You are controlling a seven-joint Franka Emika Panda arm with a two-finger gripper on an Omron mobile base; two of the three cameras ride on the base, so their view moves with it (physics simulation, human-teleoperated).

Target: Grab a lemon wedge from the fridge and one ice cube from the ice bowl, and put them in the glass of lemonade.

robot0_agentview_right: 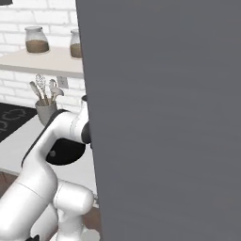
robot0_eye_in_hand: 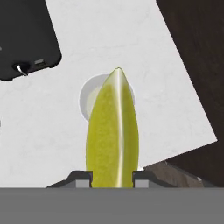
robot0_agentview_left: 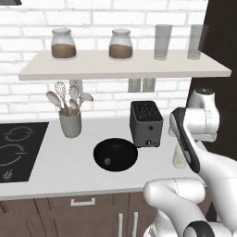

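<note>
Pinching the lemon wedge (robot0_eye_in_hand: 113, 131), pincer (robot0_eye_in_hand: 112, 177) hangs over the glass of lemonade (robot0_eye_in_hand: 94, 98) on the white desk (robot0_eye_in_hand: 43, 127), near the toaster (robot0_agentview_left: 146, 123); ice cube (robot0_agentview_left: 107, 161) sits in the ice bowl (robot0_agentview_left: 115, 154).

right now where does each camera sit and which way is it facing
Left base view: behind the arm's left, facing the counter, toaster, ice bowl; white arm at lower right.
Right base view: behind the arm's right, facing the fridge door; arm at lower left.
Hand view: on the hand, looking down past the claw, shut on the lemon wedge, at the glass of lemonade.
Both base views share the ice bowl.
</note>
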